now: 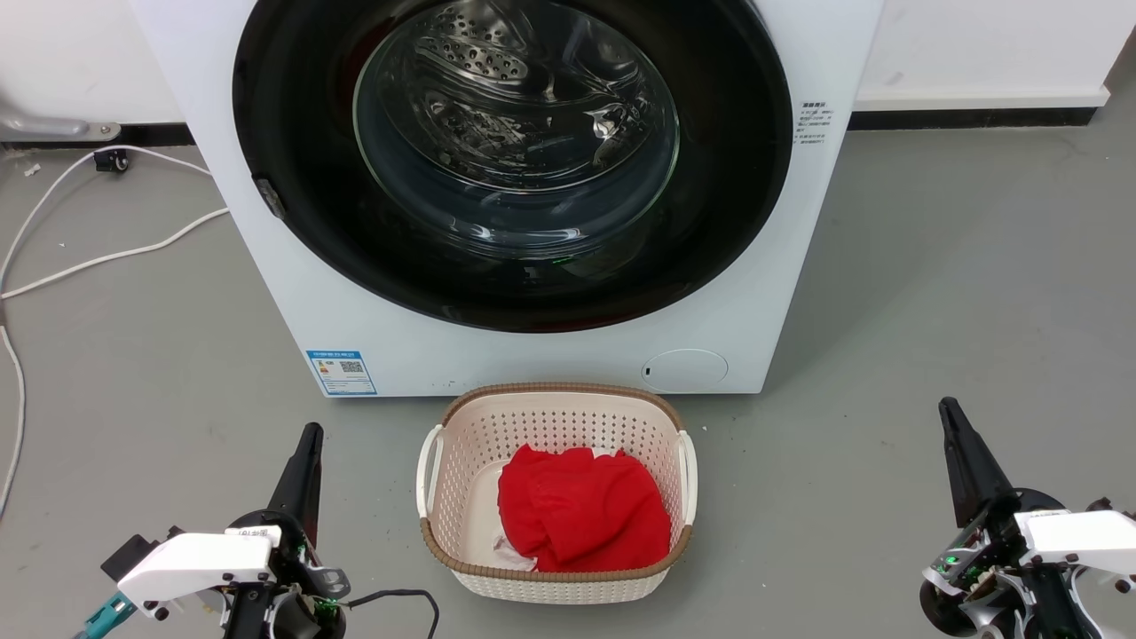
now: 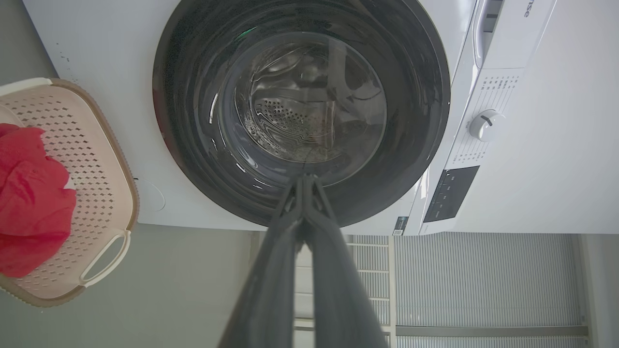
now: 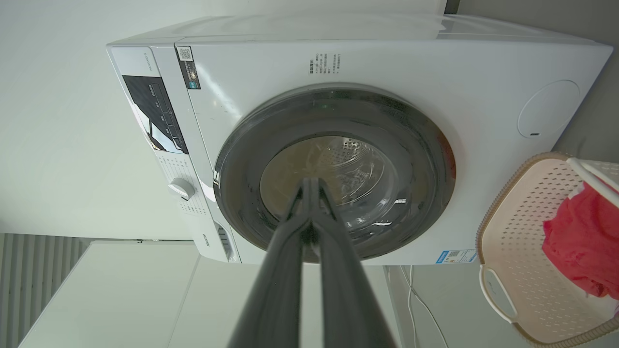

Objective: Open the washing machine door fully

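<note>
— As you look ahead, what stands before you?
— The washing machine [image 1: 284, 302], big and white, on the grey floor [image 1: 932, 266]. In my left wrist view I can read only "nse", the end of a brand word near its controls. The washing machine door [image 1: 293, 160] lies flat against the front, closed, and the steel drum shows through the glass.
— And below it?
— A pale basket [image 1: 550, 391] just in front of the machine, with a red cloth [image 1: 581, 519] in it. Then a blue sticker [image 1: 342, 371] with a QR code, its print too small to read.
— Your grippers?
— My left gripper [image 1: 311, 432] and right gripper [image 1: 948, 406] hang low, well apart from the door. Each has its fingers pressed together and grips nothing.
</note>
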